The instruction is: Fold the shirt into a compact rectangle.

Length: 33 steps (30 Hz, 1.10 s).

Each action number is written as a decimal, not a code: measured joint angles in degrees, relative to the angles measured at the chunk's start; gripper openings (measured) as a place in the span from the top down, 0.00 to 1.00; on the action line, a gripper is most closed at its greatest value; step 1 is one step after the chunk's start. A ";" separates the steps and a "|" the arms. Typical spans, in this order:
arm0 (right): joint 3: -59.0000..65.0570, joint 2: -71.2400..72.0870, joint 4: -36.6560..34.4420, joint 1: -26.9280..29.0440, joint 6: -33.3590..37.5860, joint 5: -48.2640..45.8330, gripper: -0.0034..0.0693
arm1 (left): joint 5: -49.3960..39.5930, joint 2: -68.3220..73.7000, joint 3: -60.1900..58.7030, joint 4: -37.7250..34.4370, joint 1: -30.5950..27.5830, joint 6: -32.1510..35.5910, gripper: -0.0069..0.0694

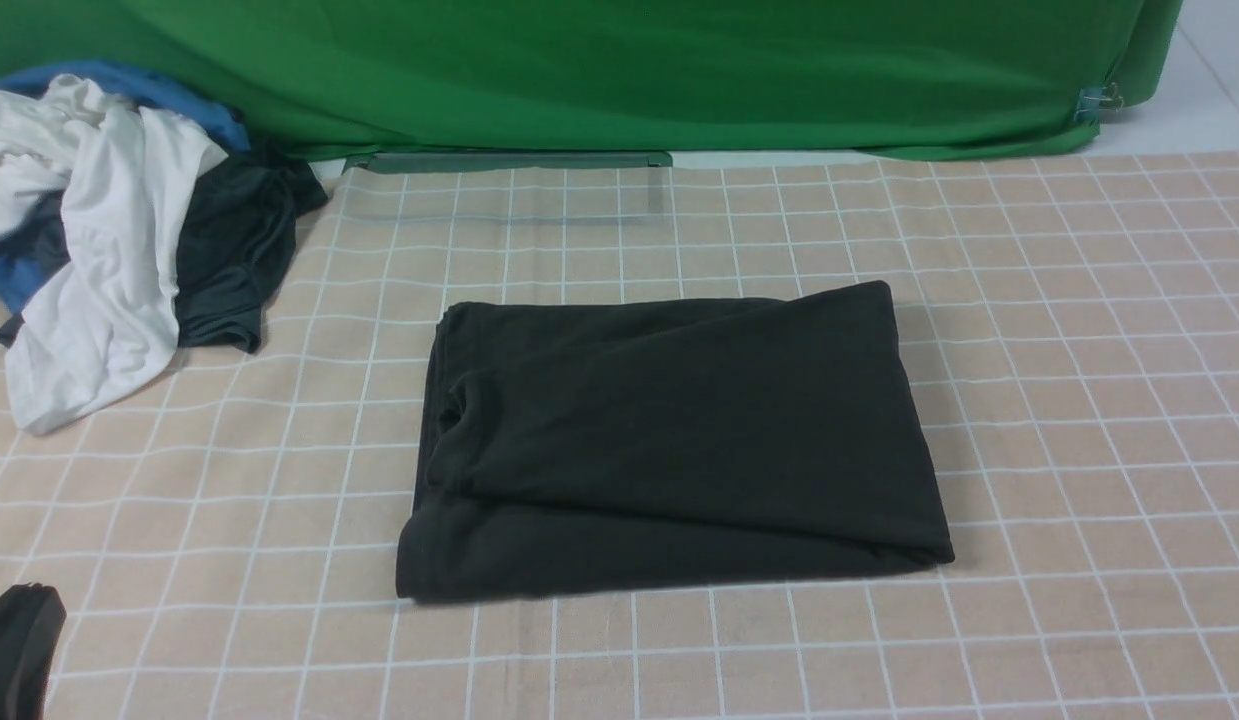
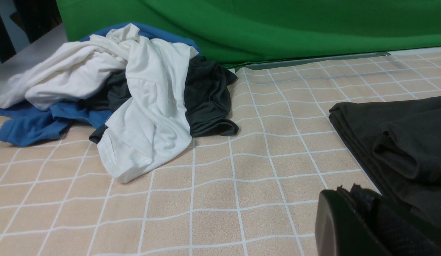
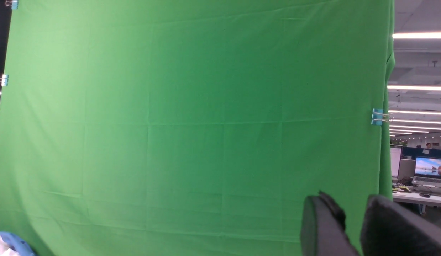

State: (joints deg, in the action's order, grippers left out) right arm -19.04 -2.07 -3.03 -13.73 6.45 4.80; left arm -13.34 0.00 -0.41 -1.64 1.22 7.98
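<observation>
The shirt [image 1: 669,440] is laid folded into a rough rectangle in the middle of the counter [image 1: 1079,400], with nothing touching it. The left gripper [image 2: 362,220] is held low well to the left of the shirt, its jaws closed and nothing held. The right gripper [image 3: 352,227] is raised and pointed at the green backdrop [image 3: 192,106], its jaws parted by a narrow gap and empty.

The fold is judged essentially done (though the layers are not squared). The upper layer sits skewed, with a bulge near the left edge, so slippage could be caused by any further nudge. The stack could also be dragged open if the low left gripper were swept across that edge. The clothes pile [image 1: 109,250] lies well apart.
</observation>
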 joint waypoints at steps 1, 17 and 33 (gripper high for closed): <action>0.00 0.00 0.00 0.00 0.67 0.00 0.65 | 0.00 0.00 0.00 0.00 0.00 0.00 0.88; 19.51 1.88 0.00 15.65 7.33 -17.29 0.63 | -0.01 0.01 0.00 0.00 0.00 0.05 0.88; 19.56 2.09 0.00 16.02 7.28 -19.83 0.63 | -0.14 0.00 0.00 0.00 0.00 0.48 0.88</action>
State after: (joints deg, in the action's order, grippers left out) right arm 0.52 0.02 -3.03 2.28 13.73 -15.03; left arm -13.48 0.00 -0.41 -1.64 1.22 8.46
